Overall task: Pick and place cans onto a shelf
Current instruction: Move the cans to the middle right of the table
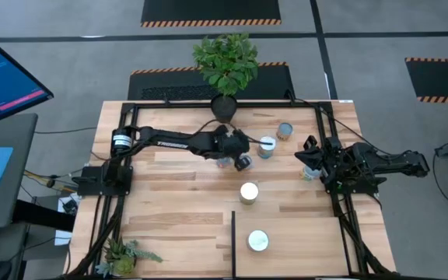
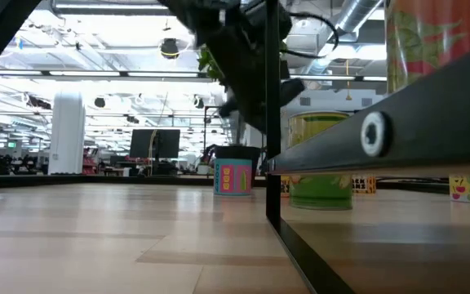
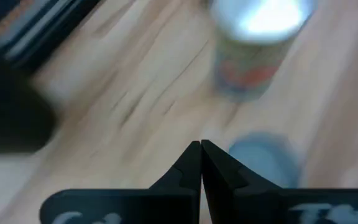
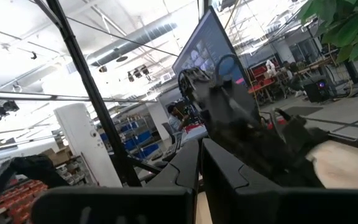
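6 cans are showing in the high view: 1 by the left gripper (image 1: 242, 161), 1 by the right gripper, 1 white-topped can (image 1: 267, 147), 1 pale-blue-topped can (image 1: 285, 130), 1 cream-topped can (image 1: 249, 192), and 1 sitting on the shelf (image 1: 302, 249) as the shelf can (image 1: 258, 241). The left wrist view is catching fingers (image 3: 188, 168) pressed together, gripping nothing. The right gripper (image 1: 311, 159) is waiting at the table's right edge, pincer slightly open in its wrist view. The low view is adding printed labels.

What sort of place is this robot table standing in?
Probably a large industrial hall or lab workshop: exposed ceiling ducts hang over an open floor, hazard-striped floor mats lie beside the wooden table, and a large monitor stands close by.
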`<state>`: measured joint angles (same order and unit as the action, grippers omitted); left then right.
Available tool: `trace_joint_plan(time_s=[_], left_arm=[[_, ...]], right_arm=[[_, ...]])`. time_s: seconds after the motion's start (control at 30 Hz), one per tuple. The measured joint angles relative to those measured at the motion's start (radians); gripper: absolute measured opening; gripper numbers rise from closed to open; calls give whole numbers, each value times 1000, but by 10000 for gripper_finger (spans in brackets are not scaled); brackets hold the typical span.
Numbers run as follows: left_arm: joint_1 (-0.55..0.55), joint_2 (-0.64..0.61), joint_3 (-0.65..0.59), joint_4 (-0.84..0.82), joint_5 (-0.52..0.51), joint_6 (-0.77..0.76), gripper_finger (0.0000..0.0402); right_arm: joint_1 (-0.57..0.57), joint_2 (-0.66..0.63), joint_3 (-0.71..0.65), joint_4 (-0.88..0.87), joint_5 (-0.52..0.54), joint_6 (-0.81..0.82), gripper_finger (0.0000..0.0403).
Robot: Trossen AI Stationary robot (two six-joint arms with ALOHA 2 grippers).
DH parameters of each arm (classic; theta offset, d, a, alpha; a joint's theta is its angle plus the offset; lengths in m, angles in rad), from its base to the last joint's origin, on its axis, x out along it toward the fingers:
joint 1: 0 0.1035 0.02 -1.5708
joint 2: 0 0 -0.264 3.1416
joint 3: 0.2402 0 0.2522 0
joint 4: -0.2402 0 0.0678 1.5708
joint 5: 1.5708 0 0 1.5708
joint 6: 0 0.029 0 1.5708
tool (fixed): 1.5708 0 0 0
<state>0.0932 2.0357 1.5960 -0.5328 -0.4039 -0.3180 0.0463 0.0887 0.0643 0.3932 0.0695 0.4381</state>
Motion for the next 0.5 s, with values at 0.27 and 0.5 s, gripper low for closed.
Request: trace_joint_plan(time_s=[0.27,0.5], left_arm=[[-43,-16,27,-526,-132,-135,0],[-59,-110,-174,-459,-77,-174,0]], right_arm=[[0,0,0,-21,-15,0,46],[0,0,0,-31,-21,14,46]])
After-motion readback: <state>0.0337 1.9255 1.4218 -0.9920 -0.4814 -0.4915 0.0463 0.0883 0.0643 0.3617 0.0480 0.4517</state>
